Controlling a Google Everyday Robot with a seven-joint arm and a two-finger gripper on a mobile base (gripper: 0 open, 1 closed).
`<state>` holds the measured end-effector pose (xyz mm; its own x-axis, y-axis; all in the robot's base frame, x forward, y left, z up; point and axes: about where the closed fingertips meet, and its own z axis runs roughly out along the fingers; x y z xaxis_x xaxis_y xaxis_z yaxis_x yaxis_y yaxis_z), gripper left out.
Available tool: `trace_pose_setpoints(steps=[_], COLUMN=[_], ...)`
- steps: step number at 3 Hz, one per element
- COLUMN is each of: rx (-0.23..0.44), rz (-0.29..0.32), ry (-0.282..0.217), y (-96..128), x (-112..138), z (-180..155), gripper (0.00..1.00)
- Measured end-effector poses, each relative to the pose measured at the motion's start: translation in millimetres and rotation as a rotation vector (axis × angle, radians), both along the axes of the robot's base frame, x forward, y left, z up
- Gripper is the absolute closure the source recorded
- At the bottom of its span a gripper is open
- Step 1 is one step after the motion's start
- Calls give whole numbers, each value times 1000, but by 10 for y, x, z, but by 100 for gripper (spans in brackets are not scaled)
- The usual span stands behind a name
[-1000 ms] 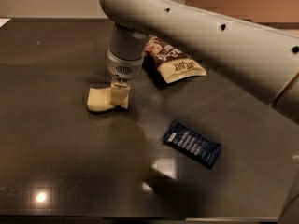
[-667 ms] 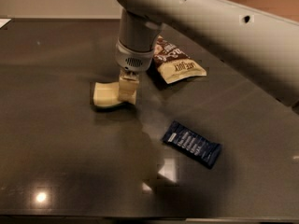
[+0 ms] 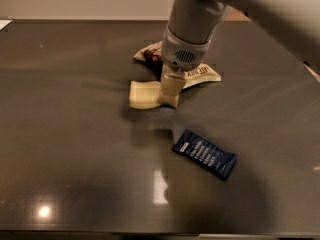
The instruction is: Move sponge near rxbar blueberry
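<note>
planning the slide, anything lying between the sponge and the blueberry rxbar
Nothing visible: bare table lies between sponge and rxbar. The pincer grips the sponge; the snack bag lies behind, off the path.

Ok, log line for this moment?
tool: shut on right edge of pale yellow soft sponge block | dark navy flat bar wrapper: apart, front-right | step: unfinished

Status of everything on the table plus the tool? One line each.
sponge: gripped at its right end by the tool, not yet near the rxbar blueberry.
tool: pointing down, shut on the sponge, just in front of the snack bag.
rxbar blueberry: lying flat, untouched, apart from the sponge.
snack bag: lying crumpled, partly hidden behind the tool.
</note>
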<state>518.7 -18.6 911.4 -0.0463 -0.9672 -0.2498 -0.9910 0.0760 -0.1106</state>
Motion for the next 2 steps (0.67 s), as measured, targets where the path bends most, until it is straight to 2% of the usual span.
trace_pose_setpoints(steps=[1, 2], rx=[-15, -41], rz=[-39, -64], ry=[2, 15], y=[-391, -707], x=[-136, -304], z=[40, -19], gripper=[85, 61])
